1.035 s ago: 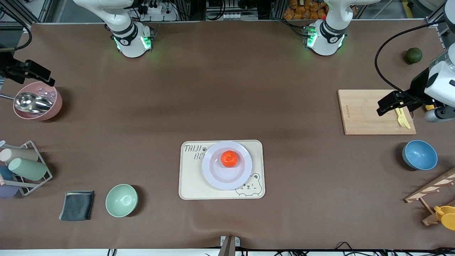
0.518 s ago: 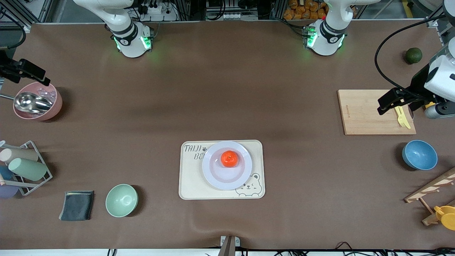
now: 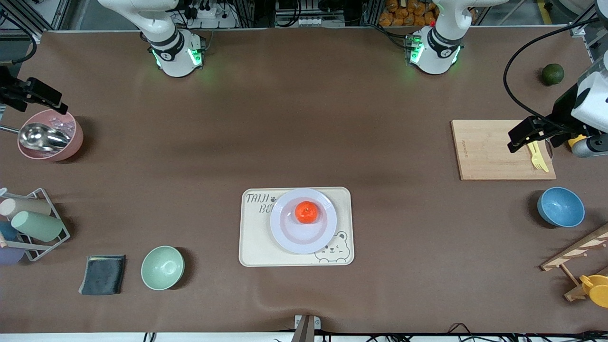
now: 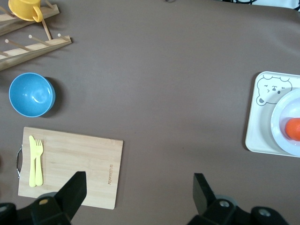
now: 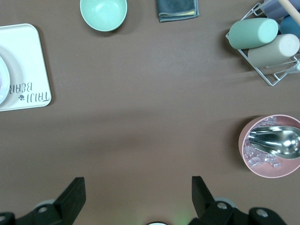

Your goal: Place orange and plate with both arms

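Orange [image 3: 306, 212] sits on the plate [image 3: 289, 240], a little toward the twelve o'clock side of its middle as the front view shows it. That plate rests on a cream tray [image 3: 254, 247] printed with a bear, which lies on the brown surface [image 3: 294, 123] near the front camera, about midway between the two arms' ends.

Left end effector [image 4: 139, 191] hangs with its fingers spread wide and nothing between them, over the edge of a wooden cutting board [image 3: 482, 149] at the left arm's end of the surface. A yellow fork [image 3: 536, 157] lies on the board. A blue bowl [image 3: 561, 207] stands nearer to the front camera than the board, and a dark green fruit [image 3: 553, 74] lies farther from it.

Right end effector [image 5: 138, 190] is likewise spread and empty, up over the right arm's end of the surface beside a pink bowl [image 3: 50, 135] that holds a metal scoop [image 3: 42, 137]. Nearer to the front camera stand a wire rack of cups [image 3: 31, 223], a dark folded cloth [image 3: 102, 274] and a green bowl [image 3: 162, 268].
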Motion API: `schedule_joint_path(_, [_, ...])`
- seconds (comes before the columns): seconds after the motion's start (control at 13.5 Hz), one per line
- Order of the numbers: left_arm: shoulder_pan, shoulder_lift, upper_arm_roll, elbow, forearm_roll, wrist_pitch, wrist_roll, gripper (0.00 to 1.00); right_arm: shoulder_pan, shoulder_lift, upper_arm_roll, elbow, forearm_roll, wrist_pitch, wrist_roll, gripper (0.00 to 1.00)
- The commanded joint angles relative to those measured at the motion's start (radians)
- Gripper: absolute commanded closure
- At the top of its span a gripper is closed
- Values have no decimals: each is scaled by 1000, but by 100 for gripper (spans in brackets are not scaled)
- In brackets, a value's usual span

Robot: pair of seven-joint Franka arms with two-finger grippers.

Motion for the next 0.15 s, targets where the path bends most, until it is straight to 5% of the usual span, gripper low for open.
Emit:
schedule_joint_path(0.0, [7, -8, 0, 19, 22, -55, 13, 0, -4, 2, 6, 25, -8, -1, -26, 0])
schedule_joint_path(0.07, [5, -1, 0, 37, 31, -78, 13, 0, -9, 3, 6, 25, -8, -1, -31, 0])
